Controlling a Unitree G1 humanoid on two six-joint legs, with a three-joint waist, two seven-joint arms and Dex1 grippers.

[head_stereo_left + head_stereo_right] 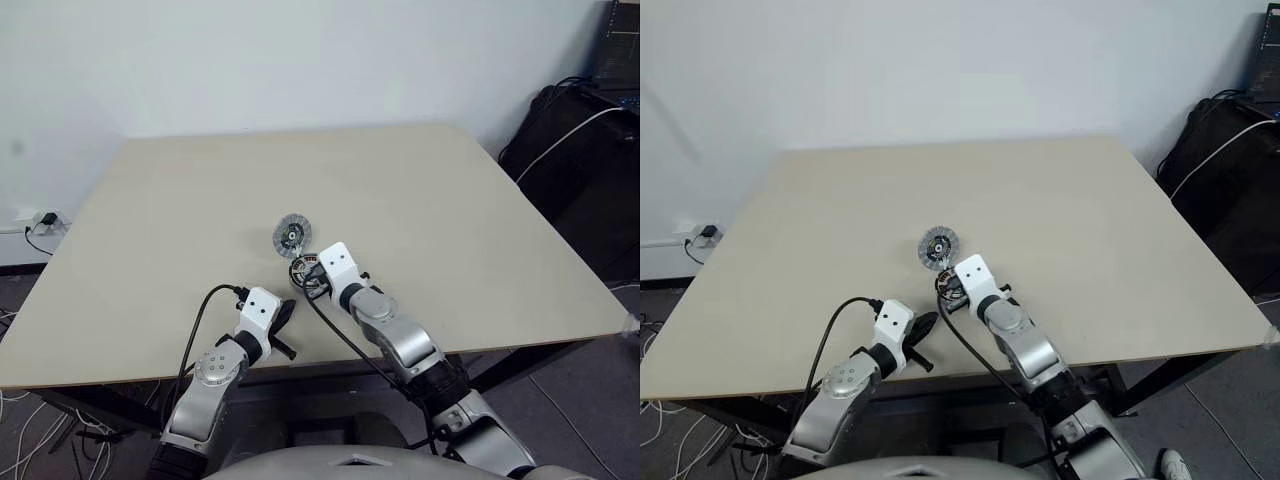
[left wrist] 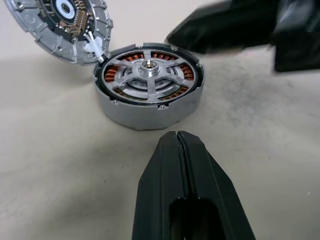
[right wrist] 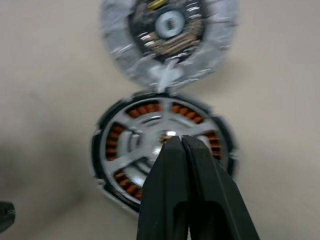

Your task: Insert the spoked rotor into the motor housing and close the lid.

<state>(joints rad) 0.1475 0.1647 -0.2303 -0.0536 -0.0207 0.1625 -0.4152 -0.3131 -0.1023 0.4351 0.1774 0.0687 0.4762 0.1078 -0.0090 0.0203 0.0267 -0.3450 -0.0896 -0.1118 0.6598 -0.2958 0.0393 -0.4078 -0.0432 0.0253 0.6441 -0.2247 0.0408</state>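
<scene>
While our clenched right tool [image 3: 179,142] moves above the rotor [image 2: 146,80] | left tool [image 2: 181,141] clenched empty | risk: housing [image 2: 150,110] skids toward worktop [image 1: 450,220] near edge, lid [image 2: 65,25] unclosed.

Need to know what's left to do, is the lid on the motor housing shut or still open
Open. The lid lies flipped back beside the motor housing, joined at one edge, and the spoked rotor sits exposed inside over the copper coils.

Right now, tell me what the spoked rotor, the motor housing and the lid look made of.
Spoked rotor: bare metal, probably aluminium, judging by its matte silver sheen. Motor housing: silver-grey metal wall with a dark rim, ringed inside by glossy copper-orange coils. Lid: cast-looking grey metal with a ribbed rim; its dark centre could be plastic or a circuit board.
</scene>
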